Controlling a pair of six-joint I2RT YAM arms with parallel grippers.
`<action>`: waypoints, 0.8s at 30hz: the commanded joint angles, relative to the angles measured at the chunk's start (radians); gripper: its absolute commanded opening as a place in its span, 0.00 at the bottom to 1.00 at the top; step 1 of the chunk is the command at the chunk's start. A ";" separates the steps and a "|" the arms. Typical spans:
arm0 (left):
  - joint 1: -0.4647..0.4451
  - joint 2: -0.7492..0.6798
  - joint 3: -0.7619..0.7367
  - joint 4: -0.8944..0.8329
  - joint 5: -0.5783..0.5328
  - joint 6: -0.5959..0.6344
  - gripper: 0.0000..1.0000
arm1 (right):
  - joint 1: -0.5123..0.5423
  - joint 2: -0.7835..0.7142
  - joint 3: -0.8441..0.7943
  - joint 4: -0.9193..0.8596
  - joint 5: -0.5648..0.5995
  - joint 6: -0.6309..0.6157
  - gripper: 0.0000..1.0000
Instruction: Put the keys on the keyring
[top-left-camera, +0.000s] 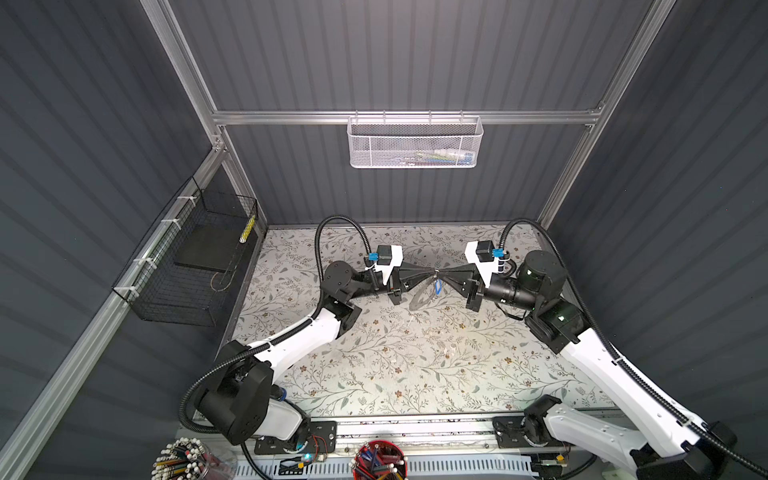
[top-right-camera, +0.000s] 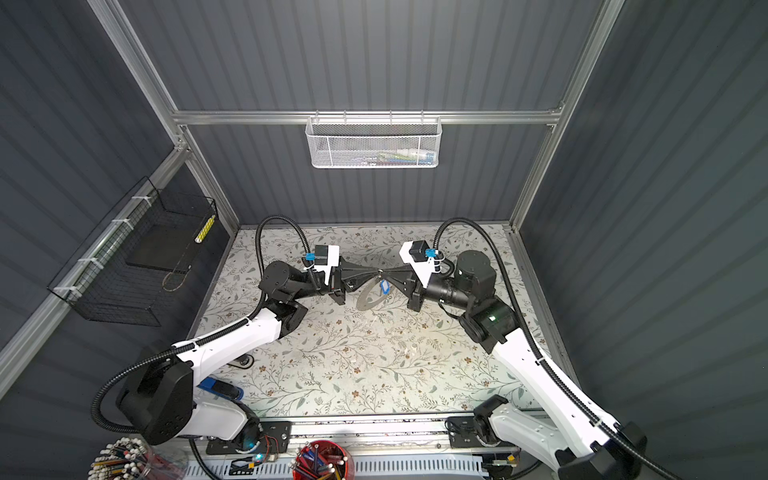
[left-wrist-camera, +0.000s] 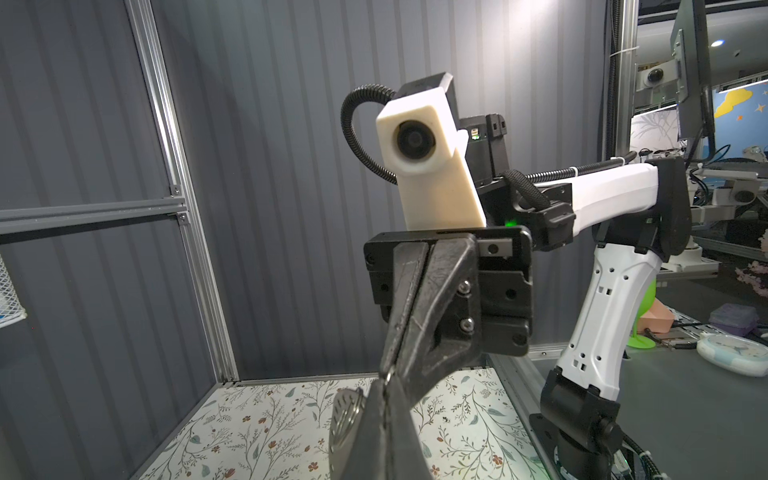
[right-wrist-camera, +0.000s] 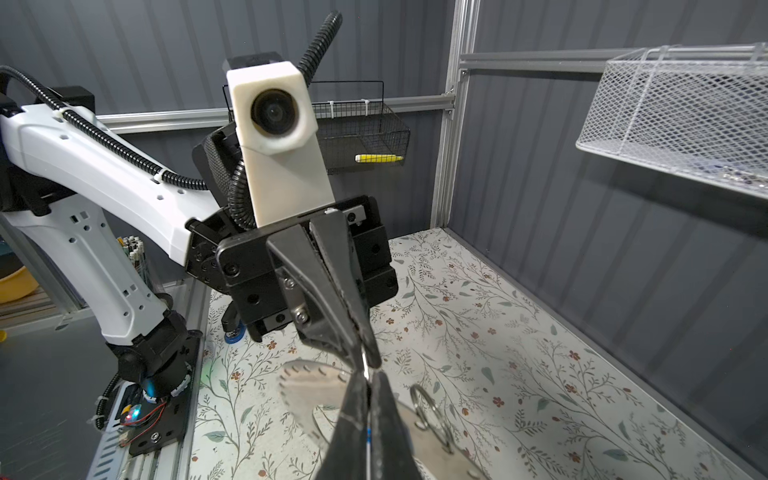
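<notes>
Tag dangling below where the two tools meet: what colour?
Bright blue tag with a pale centre; it shows best in a top view.

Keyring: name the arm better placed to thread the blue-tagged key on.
Right. The right pincer looks shut on the keyring, with the blue tag hanging at it, to take it over from the left pincer.

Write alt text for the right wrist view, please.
The left gripper and right gripper meet tip to tip, both shut, above a floral table, with the flat grey keyring at their tips. A white mesh basket hangs on the wall.
</notes>
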 joint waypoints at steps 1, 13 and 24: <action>0.002 -0.002 0.032 0.055 0.011 -0.001 0.00 | 0.000 0.003 0.035 -0.034 -0.027 -0.004 0.00; 0.002 -0.105 0.300 -1.106 -0.176 0.746 0.38 | -0.021 0.007 0.194 -0.531 0.130 -0.212 0.00; -0.103 -0.078 0.400 -1.341 -0.349 1.018 0.31 | -0.022 0.098 0.325 -0.732 0.120 -0.281 0.00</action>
